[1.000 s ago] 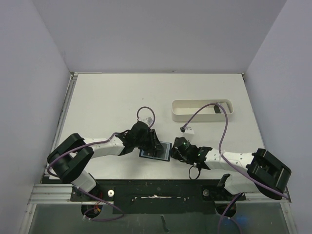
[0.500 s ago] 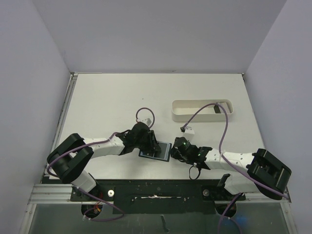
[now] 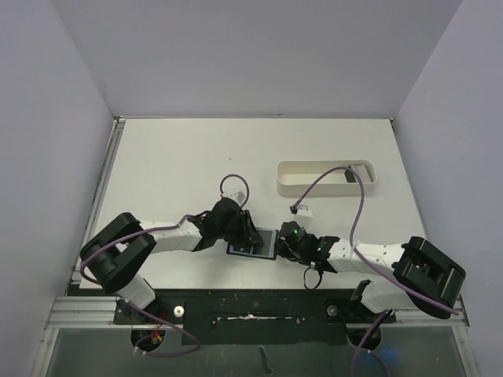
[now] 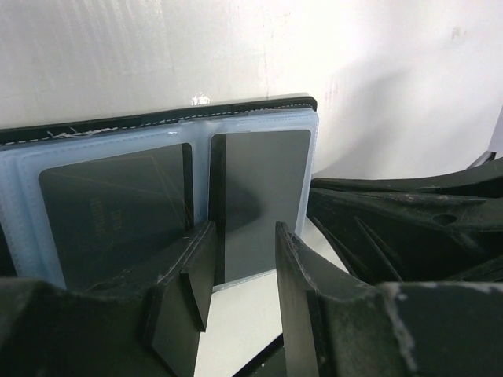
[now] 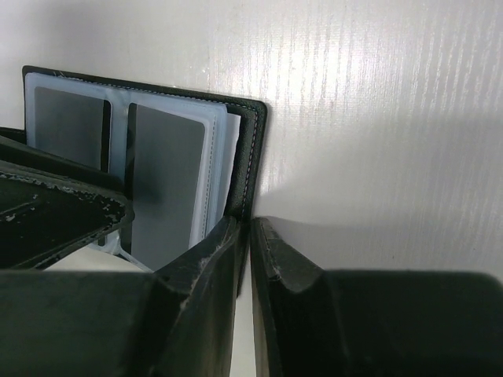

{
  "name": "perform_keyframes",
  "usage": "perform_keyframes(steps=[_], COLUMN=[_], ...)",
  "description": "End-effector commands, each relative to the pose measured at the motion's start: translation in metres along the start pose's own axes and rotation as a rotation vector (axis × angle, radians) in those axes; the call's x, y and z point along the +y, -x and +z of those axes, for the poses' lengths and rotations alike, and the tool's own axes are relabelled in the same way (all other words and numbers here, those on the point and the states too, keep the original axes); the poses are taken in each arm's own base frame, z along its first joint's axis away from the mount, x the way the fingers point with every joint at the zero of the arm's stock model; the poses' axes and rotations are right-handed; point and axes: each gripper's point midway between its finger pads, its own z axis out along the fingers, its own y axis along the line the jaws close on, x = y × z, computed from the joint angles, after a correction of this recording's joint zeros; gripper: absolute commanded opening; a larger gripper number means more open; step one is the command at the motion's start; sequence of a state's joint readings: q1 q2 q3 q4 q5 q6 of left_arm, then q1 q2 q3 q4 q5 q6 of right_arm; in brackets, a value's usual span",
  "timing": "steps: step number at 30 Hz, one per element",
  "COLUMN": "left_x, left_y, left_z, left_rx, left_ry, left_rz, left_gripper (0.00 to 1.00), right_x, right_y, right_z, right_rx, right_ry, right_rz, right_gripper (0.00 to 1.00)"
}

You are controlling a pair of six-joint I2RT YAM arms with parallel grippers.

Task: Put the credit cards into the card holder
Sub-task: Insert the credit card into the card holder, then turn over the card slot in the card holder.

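The card holder (image 3: 256,243) lies open on the table between my two grippers, black cover down and bluish-grey pockets up. Two dark grey credit cards sit in its facing pockets, with no card end sticking out. My left gripper (image 4: 244,263) is open, its fingers standing on either side of one card's near end without pinching it. My right gripper (image 5: 250,228) is shut on the card holder's black cover edge (image 5: 250,157). Both cards also show in the right wrist view, as the left card (image 5: 71,118) and the right card (image 5: 169,184).
A long white oval tray (image 3: 292,177) stands at the back right. The right arm's purple cable (image 3: 357,212) arcs over it, and a small white connector (image 3: 302,209) lies just behind the right gripper. The left arm's cable loop (image 3: 233,187) rises behind the left gripper.
The left gripper's jaws have opened a little wider over the card's near end. The right gripper stays shut on the cover, and both arms have barely moved.
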State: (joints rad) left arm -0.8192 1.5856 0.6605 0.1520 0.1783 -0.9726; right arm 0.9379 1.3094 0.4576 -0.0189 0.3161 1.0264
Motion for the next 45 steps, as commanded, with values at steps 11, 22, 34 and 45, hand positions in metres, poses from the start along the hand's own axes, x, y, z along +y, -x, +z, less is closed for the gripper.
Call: perform_keyframes(steps=[11, 22, 34, 45], left_x=[-0.041, -0.032, 0.012, 0.029], left_y=[0.004, 0.041, 0.048, 0.044], left_z=[-0.004, -0.033, -0.040, -0.031], left_rx=[-0.009, -0.096, -0.094, -0.074], left_ry=[-0.181, -0.106, -0.039, 0.012], left_rz=[-0.027, 0.025, 0.008, 0.005], left_gripper=[0.34, 0.40, 0.46, 0.46], right_x=[0.009, 0.015, 0.059, 0.048], right_y=[0.009, 0.038, 0.042, 0.023], right_z=[-0.001, -0.031, -0.010, 0.000], right_rx=[-0.049, -0.128, -0.092, -0.051], right_ry=[0.016, 0.036, 0.115, 0.091], right_rz=[0.008, 0.027, -0.032, -0.032], right_gripper=[0.13, 0.17, 0.17, 0.17])
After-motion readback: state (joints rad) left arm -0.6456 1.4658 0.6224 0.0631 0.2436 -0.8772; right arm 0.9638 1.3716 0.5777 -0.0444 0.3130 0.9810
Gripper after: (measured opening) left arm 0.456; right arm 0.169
